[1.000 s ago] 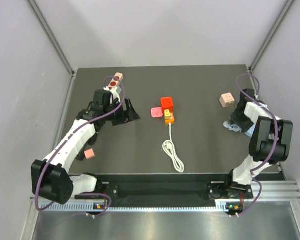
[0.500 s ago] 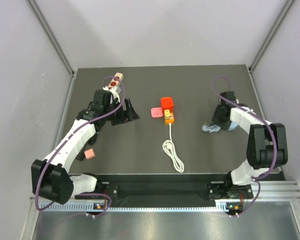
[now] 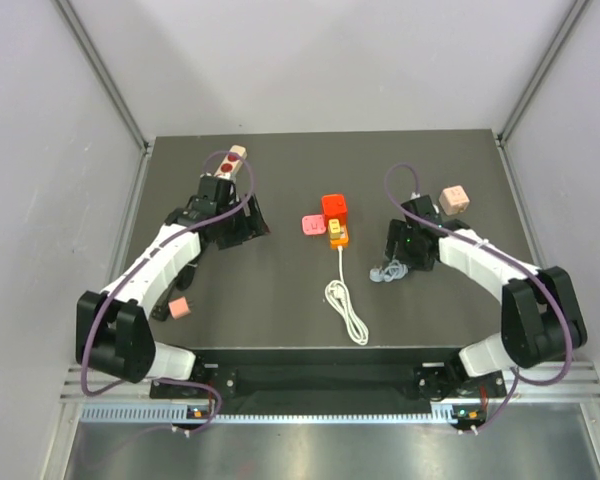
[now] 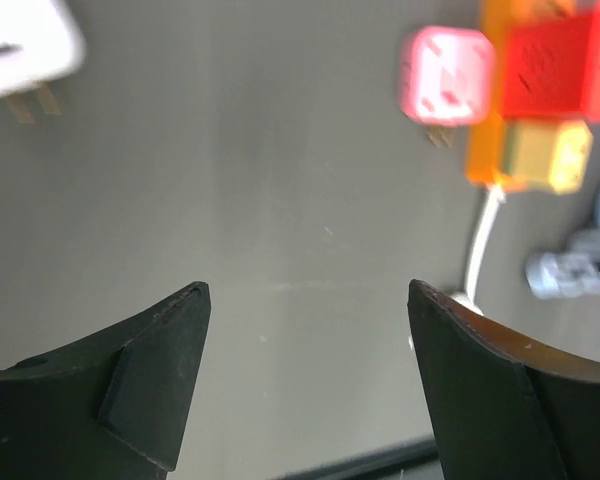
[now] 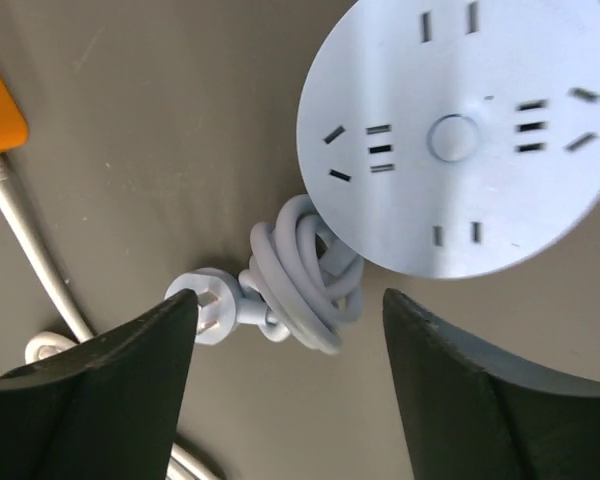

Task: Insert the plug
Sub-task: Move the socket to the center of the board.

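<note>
Small bright red cube-shaped plastic plug (image 3: 334,206) sits on the orange plastic power strip (image 3: 338,241); both arms' jaws are spread.

The plug is at the strip's 12 o'clock end, mid-table, touching a yellow block (image 3: 336,228) just in front of it on the same strip. A pink square plug (image 3: 312,225) lies just beside the strip at 9 o'clock, and the strip's white cord (image 3: 346,305) trails toward 6 o'clock on the dark table (image 3: 280,290). The jaws of the left arm (image 3: 165,258) stand spread with nothing between them, well apart from the strip at 9 o'clock. The jaws of the right arm (image 3: 480,262), at 3 o'clock, are spread over the coiled pale blue cable (image 5: 300,285) of a round pale blue socket disc (image 5: 460,130) (contact cannot be told).
</note>
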You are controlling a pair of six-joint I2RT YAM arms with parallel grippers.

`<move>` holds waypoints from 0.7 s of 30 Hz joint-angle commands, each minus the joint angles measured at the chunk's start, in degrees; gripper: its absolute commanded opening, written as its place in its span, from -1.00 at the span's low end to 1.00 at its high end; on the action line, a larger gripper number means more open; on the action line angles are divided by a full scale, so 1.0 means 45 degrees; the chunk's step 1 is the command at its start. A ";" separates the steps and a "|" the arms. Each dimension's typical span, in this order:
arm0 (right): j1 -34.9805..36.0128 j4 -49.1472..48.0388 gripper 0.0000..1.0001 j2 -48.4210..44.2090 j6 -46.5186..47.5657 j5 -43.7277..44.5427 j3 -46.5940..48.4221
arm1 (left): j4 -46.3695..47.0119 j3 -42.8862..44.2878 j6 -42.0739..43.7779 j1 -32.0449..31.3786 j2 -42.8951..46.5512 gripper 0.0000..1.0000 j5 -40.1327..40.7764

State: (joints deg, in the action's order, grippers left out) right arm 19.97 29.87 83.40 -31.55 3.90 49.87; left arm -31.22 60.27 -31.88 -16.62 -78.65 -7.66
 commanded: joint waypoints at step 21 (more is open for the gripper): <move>-0.0003 0.0023 1.00 -0.4899 0.2011 -0.0672 0.1086 | -0.2241 0.5317 -0.0553 0.2131 -0.6895 0.72 0.5119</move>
State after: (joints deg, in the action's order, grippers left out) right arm 19.97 31.20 63.07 -24.34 2.20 51.88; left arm -37.58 81.60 -35.70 -7.01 -108.16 12.19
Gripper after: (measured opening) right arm 0.995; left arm 0.861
